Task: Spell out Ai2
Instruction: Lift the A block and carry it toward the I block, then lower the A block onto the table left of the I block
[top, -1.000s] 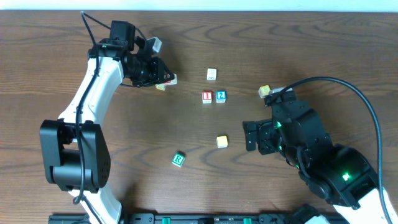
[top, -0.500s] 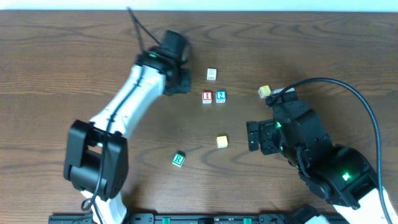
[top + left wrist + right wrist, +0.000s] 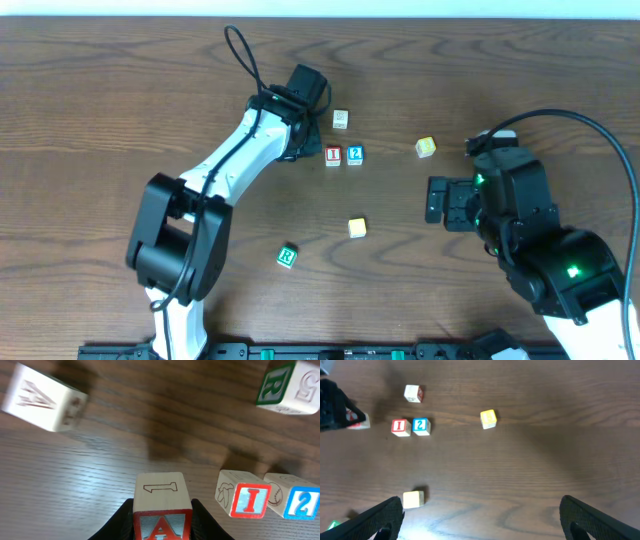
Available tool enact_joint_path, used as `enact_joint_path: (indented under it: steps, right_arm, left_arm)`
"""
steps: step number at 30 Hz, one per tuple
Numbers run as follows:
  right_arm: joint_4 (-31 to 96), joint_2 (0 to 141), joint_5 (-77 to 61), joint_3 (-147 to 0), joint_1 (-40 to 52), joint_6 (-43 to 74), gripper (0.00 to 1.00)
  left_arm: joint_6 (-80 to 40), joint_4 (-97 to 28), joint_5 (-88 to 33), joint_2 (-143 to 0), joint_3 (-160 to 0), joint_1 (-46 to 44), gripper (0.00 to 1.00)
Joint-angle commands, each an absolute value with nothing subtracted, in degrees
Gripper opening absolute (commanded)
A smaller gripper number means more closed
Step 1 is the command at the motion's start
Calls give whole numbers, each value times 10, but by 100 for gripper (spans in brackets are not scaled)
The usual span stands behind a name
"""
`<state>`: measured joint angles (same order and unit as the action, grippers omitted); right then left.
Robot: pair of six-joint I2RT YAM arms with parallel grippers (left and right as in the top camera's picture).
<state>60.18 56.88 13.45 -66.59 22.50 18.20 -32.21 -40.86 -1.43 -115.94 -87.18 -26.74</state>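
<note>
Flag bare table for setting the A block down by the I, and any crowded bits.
Bare wood directly left of the I block, between it and the held A block. Also a wide bare patch bordered by the 2 block, yellow block and tan block. Crowded: above the row, where the white block and left hand sit close.

Overhead view, counter (image 3: 120,80).
- I block (image 3: 333,155) and 2 block (image 3: 355,155) sit side by side with a small gap, I on the left.
- A block (image 3: 161,494) is just left of the I block, between the fingers of the left pincer (image 3: 162,525). The wrist view shows a slim gap to the I block. Whether it is on the counter or just above it, I cannot tell.
- Rear block (image 3: 341,119) lies behind the pair, apart from them.
- Side block (image 3: 426,147) lies well right of the 2 block.
- Near block (image 3: 357,228) lies in front of the pair, and R block (image 3: 287,256) is further forward and to the left.
- Right pincer (image 3: 437,200) is right of the near block, touching none.
</note>
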Motion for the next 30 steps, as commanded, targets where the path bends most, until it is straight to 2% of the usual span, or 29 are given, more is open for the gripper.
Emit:
enact_joint_path:
  steps: [1, 9, 21, 30]
  right_arm:
    - [602, 568, 126, -677, 210, 166, 99]
    - [602, 569, 121, -677, 209, 166, 99]
    - [602, 570, 109, -677, 209, 166, 99]
    - [602, 570, 109, -677, 209, 166, 99]
  left_arm:
    - [-335, -404, -41, -1167, -880, -267, 6]
    - [-342, -406, -48, -1169, -880, -270, 5]
    - [-261, -404, -71, -1169, -881, -273, 5]
    - [-248, -396, -32, -1174, -882, -272, 5]
